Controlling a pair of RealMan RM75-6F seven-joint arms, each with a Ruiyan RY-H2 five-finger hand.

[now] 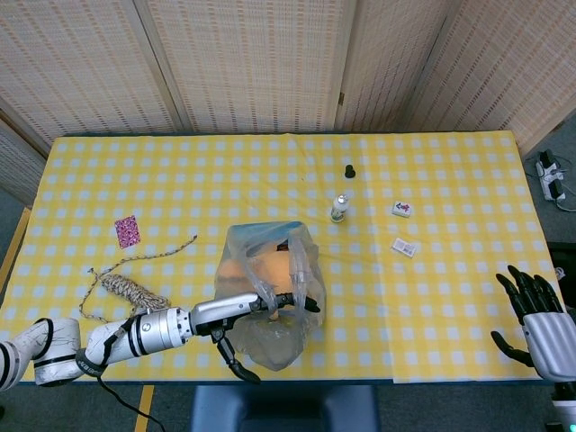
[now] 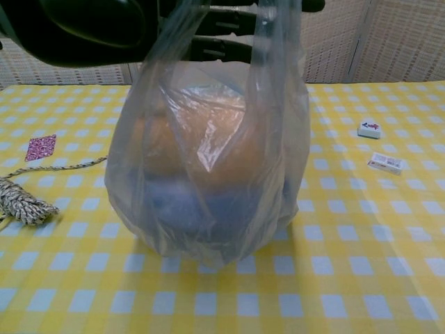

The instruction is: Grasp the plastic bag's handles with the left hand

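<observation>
A clear plastic bag [image 1: 270, 297] with orange and blue contents stands on the yellow checked table near its front edge. In the chest view the bag [image 2: 215, 160] fills the middle, its two handles [image 2: 278, 42] pulled up. My left hand [image 1: 261, 310] reaches in from the left with its fingers [image 2: 229, 28] stretched straight through both handle loops. The thumb [image 1: 236, 364] hangs apart below, and the fingers are not curled around the handles. My right hand [image 1: 535, 315] hovers above the table's front right corner, spread and holding nothing.
A coil of rope [image 1: 126, 290] and a pink card [image 1: 127, 230] lie left of the bag. Behind it to the right are a small bottle [image 1: 339, 208], a black cap [image 1: 349, 170], a mahjong tile [image 1: 402, 209] and a white piece [image 1: 404, 247].
</observation>
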